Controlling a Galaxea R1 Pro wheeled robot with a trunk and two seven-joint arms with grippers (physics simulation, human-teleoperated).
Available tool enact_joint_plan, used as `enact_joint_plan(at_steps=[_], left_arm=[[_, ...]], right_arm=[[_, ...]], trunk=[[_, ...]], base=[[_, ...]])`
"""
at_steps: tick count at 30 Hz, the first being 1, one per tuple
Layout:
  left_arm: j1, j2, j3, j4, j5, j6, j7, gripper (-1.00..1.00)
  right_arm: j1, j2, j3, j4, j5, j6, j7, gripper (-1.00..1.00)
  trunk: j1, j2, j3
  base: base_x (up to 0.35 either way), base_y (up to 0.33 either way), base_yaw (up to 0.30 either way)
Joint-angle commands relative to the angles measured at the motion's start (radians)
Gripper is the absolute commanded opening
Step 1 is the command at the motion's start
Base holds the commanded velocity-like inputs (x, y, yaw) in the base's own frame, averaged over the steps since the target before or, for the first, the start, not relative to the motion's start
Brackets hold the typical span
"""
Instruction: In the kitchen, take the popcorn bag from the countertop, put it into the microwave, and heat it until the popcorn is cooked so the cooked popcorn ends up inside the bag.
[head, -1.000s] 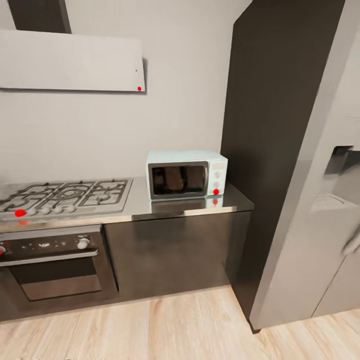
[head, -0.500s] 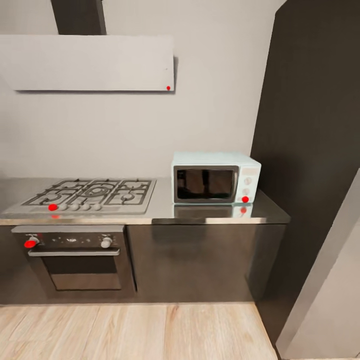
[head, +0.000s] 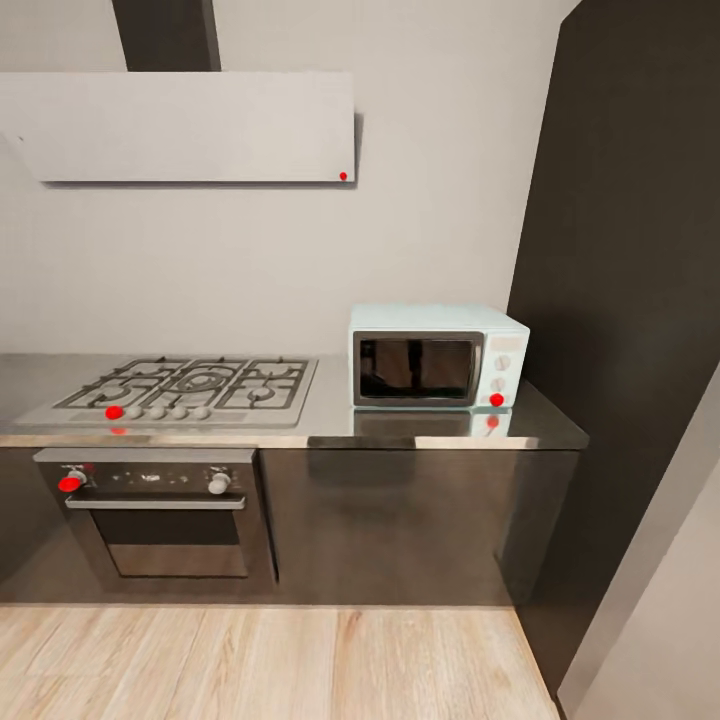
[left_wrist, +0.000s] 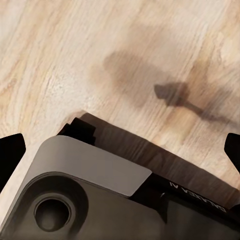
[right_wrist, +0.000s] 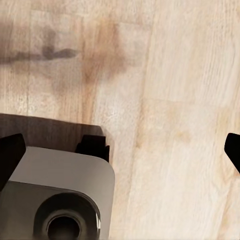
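The pale mint-blue microwave (head: 438, 356) stands with its dark glass door closed at the right end of the shiny grey countertop (head: 440, 428), close to a tall dark cabinet. The popcorn bag is out of view. In the left wrist view my left gripper (left_wrist: 120, 150) hangs open over the wood floor, its black fingertips (left_wrist: 11, 150) far apart at the picture's edges. My right gripper (right_wrist: 120, 152) is open in the same way above the floor, with nothing between its fingertips (right_wrist: 10, 155).
A gas hob (head: 190, 385) lies left of the microwave, above a built-in oven (head: 160, 515). The white hood (head: 190, 125) hangs over the hob. A tall dark cabinet (head: 630, 300) closes the right side. Pale plank floor (head: 280, 660) runs before the cabinets. My grey base (left_wrist: 90, 195) shows under both wrists.
The whole head view has swung left and squared up to the counter, so the camera moved. The fridge has slid out at the right. Nothing on the counter has moved.
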Motion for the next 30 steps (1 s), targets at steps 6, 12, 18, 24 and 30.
enact_joint_plan(at_steps=[6,12,18,24,30], left_arm=[[0.000,-0.001,-0.008,0.000,0.006,-0.003,0.004,1.00],[0.000,-0.003,-0.010,0.000,0.006,-0.003,0.004,1.00],[0.000,-0.006,-0.010,0.000,0.006,-0.002,0.003,1.00],[-0.001,-0.006,-0.010,0.000,0.005,-0.002,0.002,1.00],[0.000,-0.006,-0.010,0.000,0.005,-0.002,0.002,1.00]], right_arm=[[-0.001,0.001,-0.012,0.014,-0.006,0.015,-0.009,1.00],[-0.002,0.038,-0.008,-0.118,0.006,0.033,0.014,1.00],[0.000,0.100,0.007,-0.903,0.000,0.557,0.162,1.00],[-0.212,0.103,0.021,-1.238,-0.013,0.946,0.261,1.00],[-0.506,0.102,0.012,-1.447,-0.013,1.081,0.258,1.00]], trunk=[[0.000,-0.001,-0.001],[0.000,-0.001,-0.001],[0.000,-0.001,-0.001],[0.000,-0.001,-0.001],[0.000,-0.001,-0.001]], base=[[0.000,0.000,0.000],[0.000,0.000,0.000],[0.000,0.000,0.000],[0.000,0.000,0.000],[0.000,0.000,0.000]])
